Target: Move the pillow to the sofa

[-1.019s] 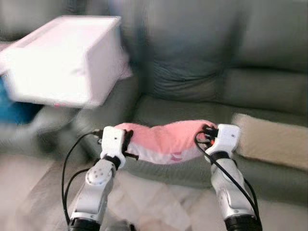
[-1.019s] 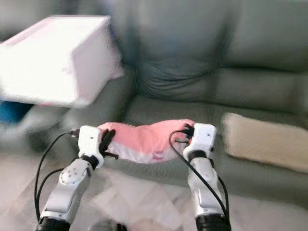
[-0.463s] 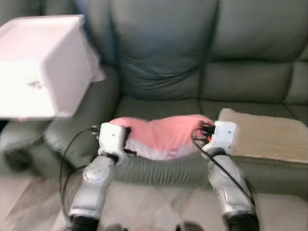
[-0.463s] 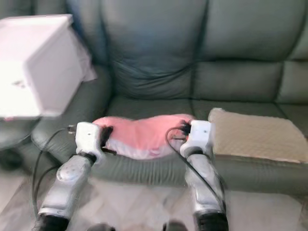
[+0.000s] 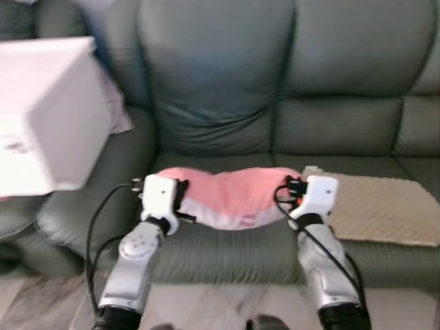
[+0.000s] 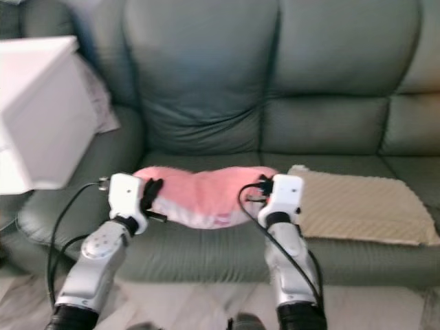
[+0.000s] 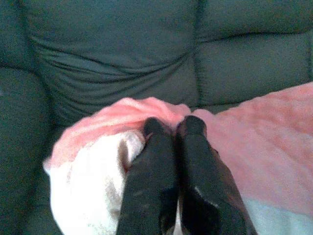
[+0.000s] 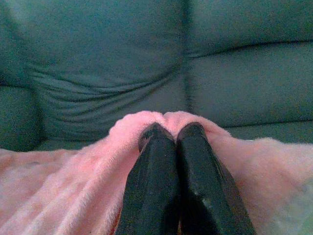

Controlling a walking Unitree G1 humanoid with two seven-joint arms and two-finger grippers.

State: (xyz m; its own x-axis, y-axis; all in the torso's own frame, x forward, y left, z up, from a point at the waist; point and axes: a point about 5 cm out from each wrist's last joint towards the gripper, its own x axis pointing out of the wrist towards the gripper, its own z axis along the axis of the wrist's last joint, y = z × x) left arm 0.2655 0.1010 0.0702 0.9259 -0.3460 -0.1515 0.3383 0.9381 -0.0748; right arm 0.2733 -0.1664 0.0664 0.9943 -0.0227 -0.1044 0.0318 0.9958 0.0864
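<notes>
A pink and white pillow hangs stretched between the robot's two grippers just above the front of the grey-green sofa seat, probably held by both ends so it stays level for setting down. The left gripper at nine o'clock and the right gripper at three o'clock each have their jaws pressed together, pinching plush fabric. Both silver arms reach forward, bent at the elbow, with a beige mat just beside the pillow at three o'clock.
</notes>
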